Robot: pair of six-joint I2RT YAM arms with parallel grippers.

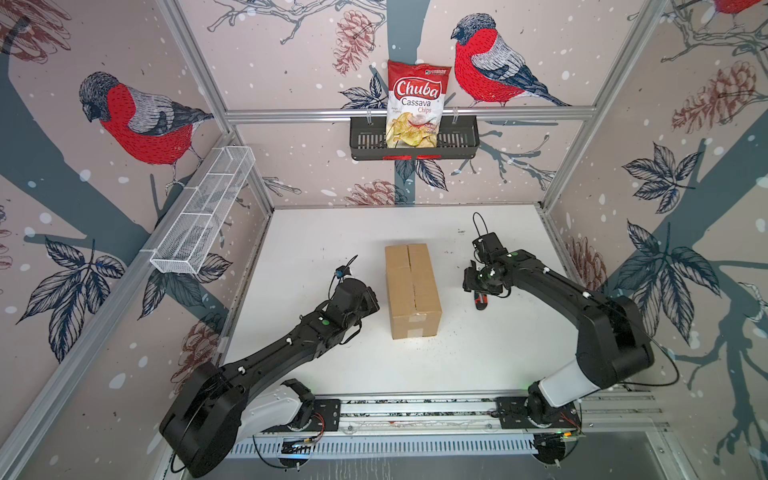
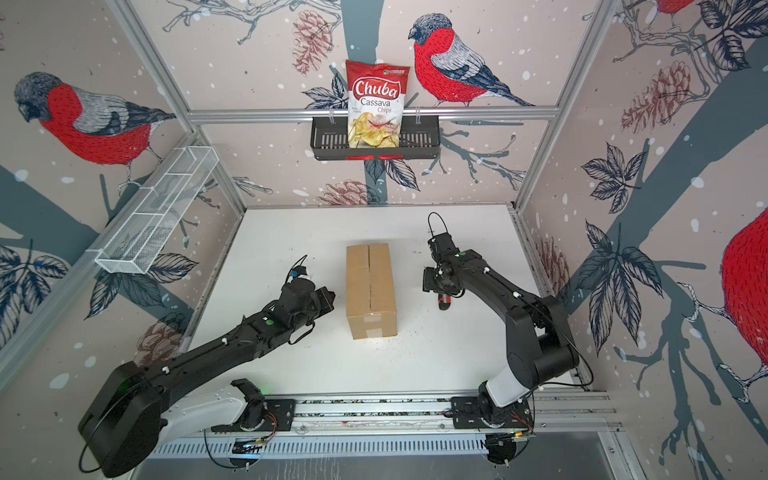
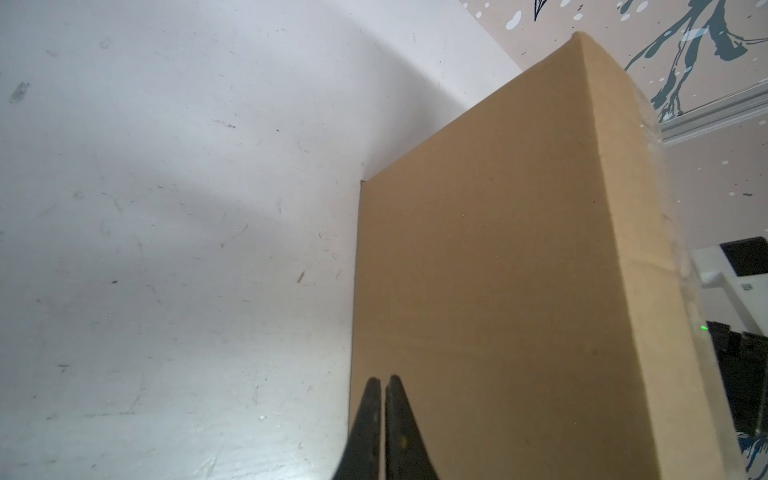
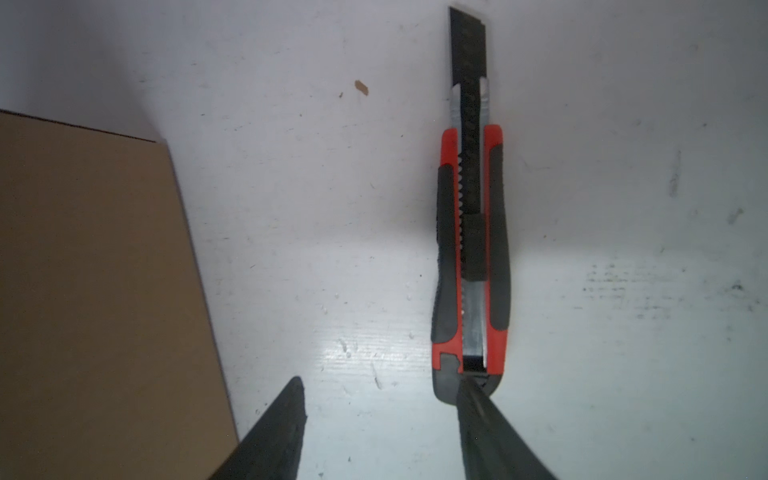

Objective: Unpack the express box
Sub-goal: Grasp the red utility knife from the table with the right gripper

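The express box [image 1: 411,291] [image 2: 370,291] is a brown carton standing shut in the middle of the white table, with tape along its top seam. My left gripper [image 1: 375,302] [image 3: 384,380] is shut with nothing in it, its tips close to the box's left side wall [image 3: 498,291]. Right of the box, a red and grey utility knife [image 1: 480,302] [image 4: 471,249] lies flat on the table with its blade out. My right gripper [image 1: 471,282] [image 4: 382,380] hangs open above the table. One of its fingers [image 4: 482,415] overlaps the knife's rear end, and the box [image 4: 95,291] is beside the other finger.
A black wall basket [image 1: 457,139] on the back wall holds a bag of Chuba cassava chips [image 1: 415,104]. A white wire basket [image 1: 203,216] hangs on the left wall. The arms' mounting rail [image 1: 415,409] runs along the table's front edge.
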